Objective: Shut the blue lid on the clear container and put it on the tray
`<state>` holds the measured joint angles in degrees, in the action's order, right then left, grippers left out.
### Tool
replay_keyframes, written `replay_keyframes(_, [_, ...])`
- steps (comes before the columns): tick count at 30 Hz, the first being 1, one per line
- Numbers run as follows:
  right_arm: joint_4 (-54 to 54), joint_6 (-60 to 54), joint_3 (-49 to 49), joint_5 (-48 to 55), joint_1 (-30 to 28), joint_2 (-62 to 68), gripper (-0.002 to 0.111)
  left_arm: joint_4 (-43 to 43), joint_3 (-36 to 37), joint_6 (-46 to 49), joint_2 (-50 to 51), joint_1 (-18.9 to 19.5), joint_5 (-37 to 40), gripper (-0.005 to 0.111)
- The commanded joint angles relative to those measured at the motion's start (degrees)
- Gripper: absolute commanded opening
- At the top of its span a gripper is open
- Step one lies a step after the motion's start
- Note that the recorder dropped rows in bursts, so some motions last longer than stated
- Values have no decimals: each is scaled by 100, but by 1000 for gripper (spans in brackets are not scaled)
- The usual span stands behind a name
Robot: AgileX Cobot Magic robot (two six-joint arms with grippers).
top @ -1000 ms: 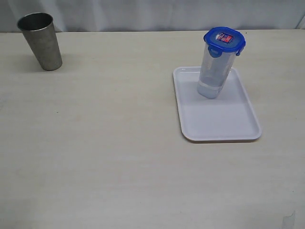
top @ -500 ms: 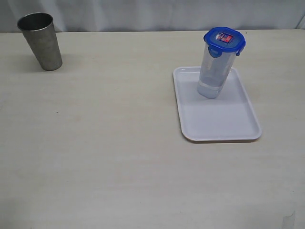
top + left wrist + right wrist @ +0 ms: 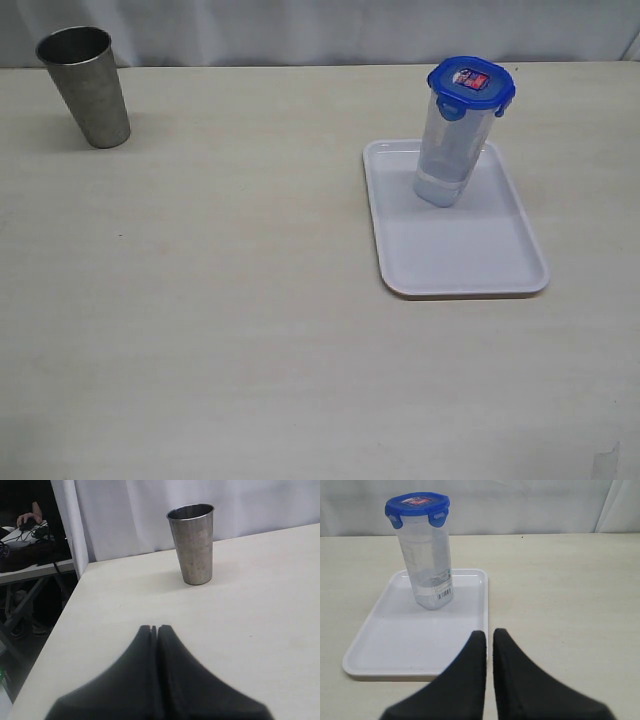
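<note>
Clear container under blue lid on tray; wrist views: left pincer, right pincer pressed together.

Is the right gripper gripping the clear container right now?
No, the right gripper is shut on nothing, away from the clear container, which stands upright on the tray.

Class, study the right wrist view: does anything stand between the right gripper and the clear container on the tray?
Nothing visible does. Between the right gripper and the clear container lies only bare tray; the blue lid sits on top.
</note>
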<state>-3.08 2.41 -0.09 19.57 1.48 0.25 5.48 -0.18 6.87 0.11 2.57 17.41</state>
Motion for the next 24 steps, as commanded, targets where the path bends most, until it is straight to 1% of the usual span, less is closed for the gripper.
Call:
replay_keyframes(1, [-39,-25,9,3,-34,-25,5,-30,18,11,-11,10,7,0])
replay_keyframes(24, [-39,-25,9,3,-34,-25,5,-17,18,41,-11,10,24,0])
